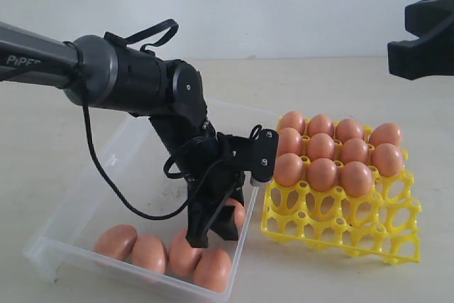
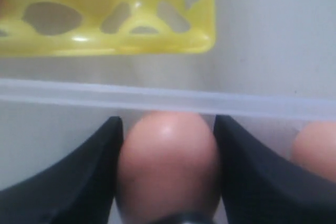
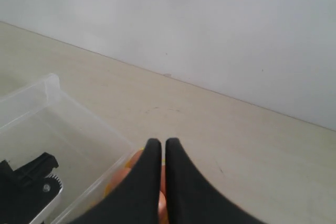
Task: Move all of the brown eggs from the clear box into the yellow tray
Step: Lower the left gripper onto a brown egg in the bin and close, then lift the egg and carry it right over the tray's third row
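While the left gripper [image 2: 167, 123] sits low in the box [image 1: 78, 207], I see its two fingers pressed against the sides of one egg [image 2: 168, 161], just inside the wall nearest the tray [image 1: 340, 228]. Whether that egg is off the floor I cannot tell. Four more eggs [image 1: 149, 252] lie along the box's front wall. Eleven others sit in the tray, filling its two back rows and three cells of the third. My right gripper [image 3: 163, 143] hangs high, fingers together, holding nothing.

Eleven brown eggs [image 1: 321, 174] in yellow tray [image 1: 340, 235] — five in clear box [image 1: 84, 191].
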`<state>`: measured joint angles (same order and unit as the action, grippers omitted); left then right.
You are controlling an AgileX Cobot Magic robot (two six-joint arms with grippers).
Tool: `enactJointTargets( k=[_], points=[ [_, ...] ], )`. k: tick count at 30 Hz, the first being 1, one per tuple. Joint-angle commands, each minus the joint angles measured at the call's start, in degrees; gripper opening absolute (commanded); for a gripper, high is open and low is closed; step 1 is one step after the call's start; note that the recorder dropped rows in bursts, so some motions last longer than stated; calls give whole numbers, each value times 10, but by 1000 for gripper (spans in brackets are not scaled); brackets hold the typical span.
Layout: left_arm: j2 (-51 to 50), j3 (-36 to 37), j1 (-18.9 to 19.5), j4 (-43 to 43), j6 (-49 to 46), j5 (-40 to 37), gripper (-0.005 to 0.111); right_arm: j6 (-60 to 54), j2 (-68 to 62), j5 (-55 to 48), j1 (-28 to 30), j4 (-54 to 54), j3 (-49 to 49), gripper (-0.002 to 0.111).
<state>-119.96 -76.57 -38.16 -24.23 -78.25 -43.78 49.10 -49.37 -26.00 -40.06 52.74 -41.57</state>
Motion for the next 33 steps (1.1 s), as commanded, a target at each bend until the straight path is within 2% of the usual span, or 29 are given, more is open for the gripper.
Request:
enactJointTargets(
  k=[1,3,6,8,11,13,15,20,25,30,33],
  points=[
    [52,-2,-1,37,66,59,4,-3,2,0,2,0,4,0],
    [80,-2,3,12,66,89,4,-2,2,1,2,0,4,0],
    [115,-2,4,-83,27,125,4,-2,2,1,2,0,4,0],
    [129,-2,4,-202,-61,126,4,-2,2,1,2,0,4,0],
    [127,-2,4,-465,-273,86,4,-2,2,1,2,0,4,0],
    [115,-2,4,-628,-405,29,4,-2,2,0,2,1,4,0],
    [95,-7,4,-738,-440,-23,4,-2,2,1,2,6,4,0],
    [15,-54,3,-757,-440,-124,4,-2,2,0,2,0,3,0],
    [-59,-98,2,-757,-439,-138,4,-2,2,-5,2,0,3,0],
    [-130,-160,-1,-757,-439,-203,4,-2,2,4,2,0,3,0],
    [-160,-197,-9,-757,-440,-195,4,-2,2,4,2,0,3,0]
  ],
)
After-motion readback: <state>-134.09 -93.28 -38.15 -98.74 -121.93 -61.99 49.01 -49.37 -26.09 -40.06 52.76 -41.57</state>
